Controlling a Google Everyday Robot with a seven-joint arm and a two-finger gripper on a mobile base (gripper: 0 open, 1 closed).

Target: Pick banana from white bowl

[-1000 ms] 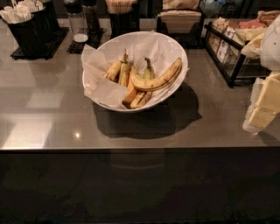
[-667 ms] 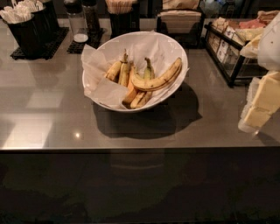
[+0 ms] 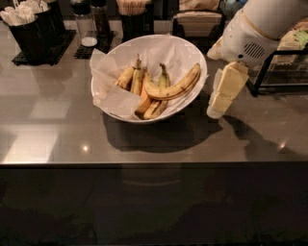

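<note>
The white bowl (image 3: 185, 53), lined with crumpled white paper, stands on the grey counter at the centre back. In it lies the banana (image 3: 175, 88), long and curved with dark streaks, on top of several shorter yellow-orange bananas (image 3: 137, 81). My gripper (image 3: 222, 93) hangs from the white arm (image 3: 257, 29) just right of the bowl's rim, fingers pointing down toward the counter, apart from the banana.
A black holder with white utensils (image 3: 31, 29) stands at the back left. Shakers (image 3: 89, 24), a cup of sticks (image 3: 132, 14) and a napkin holder (image 3: 197, 21) line the back. A black wire rack (image 3: 281, 67) stands at the right. The counter's front edge runs across the middle.
The arm and gripper have moved left from the right edge to just beside the bowl's right rim. The bananas have not moved.
</note>
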